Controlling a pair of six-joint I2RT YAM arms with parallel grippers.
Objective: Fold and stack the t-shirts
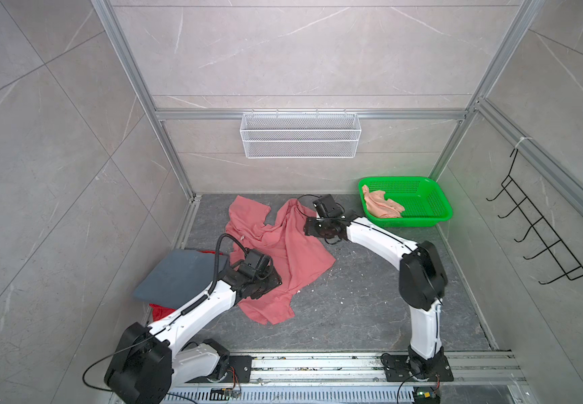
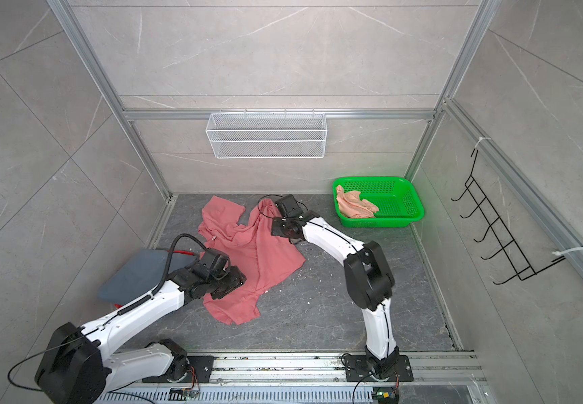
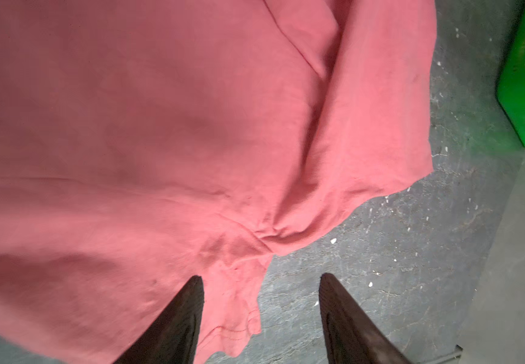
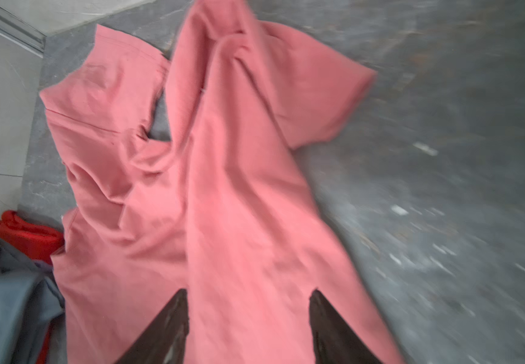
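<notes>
green plastic mesh basket sits in the far right corner of the dark grey marbled counter, right by the wall. white wire mesh basket hangs off the aluminium rail on the back wall. black wire hook rack on the right wall. little white crumbs scattered on the counter.

The coral shirt lies crumpled over the middle of the floor. In front and to the right of it the floor is bare. The grey shirt takes the left edge, and the green basket takes the back right corner.
</notes>
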